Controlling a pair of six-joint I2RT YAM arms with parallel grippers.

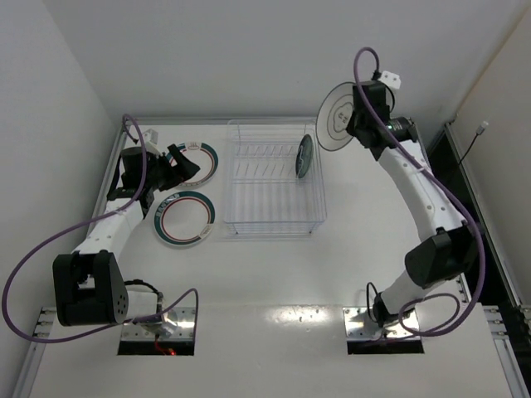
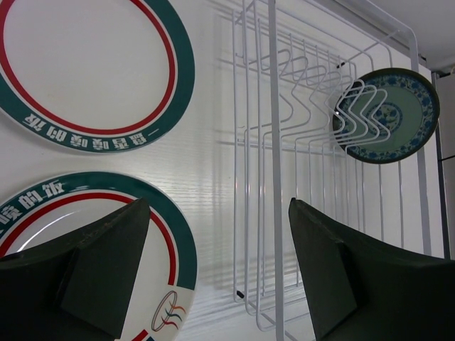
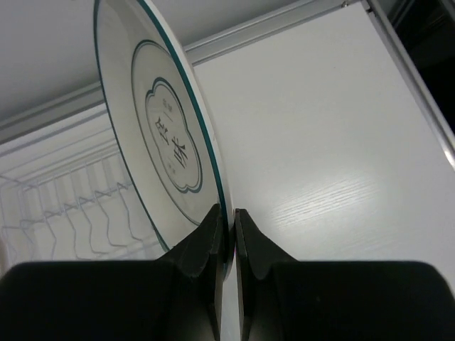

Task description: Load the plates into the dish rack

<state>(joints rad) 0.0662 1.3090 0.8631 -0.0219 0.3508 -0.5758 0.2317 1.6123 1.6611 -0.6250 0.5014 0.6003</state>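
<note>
The wire dish rack stands mid-table, with the small teal patterned plate upright in its right end; that plate also shows in the left wrist view. Two white plates with green-and-red rims lie flat left of the rack, one further back and one nearer. My left gripper is open above the one further back. My right gripper is shut on the rim of the pale grey plate, held on edge in the air right of the rack.
White walls close the table at the left, back and right. A metal rail runs along the back edge. A purple cable trails along the right arm.
</note>
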